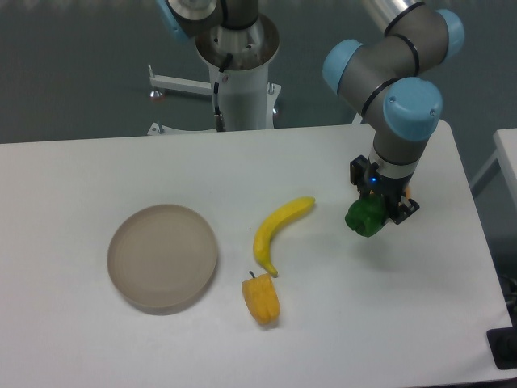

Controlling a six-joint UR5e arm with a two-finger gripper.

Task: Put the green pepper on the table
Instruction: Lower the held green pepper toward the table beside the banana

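Right of the banana (279,232), the gripper (378,208) clamps the green pepper (366,217) well above the table (81,170); glossy and light, it probably needs a mid-body hold.

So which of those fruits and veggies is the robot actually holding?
The green pepper, at the right of the table. It sits in the gripper, while the banana and the yellow pepper lie free on the tabletop.
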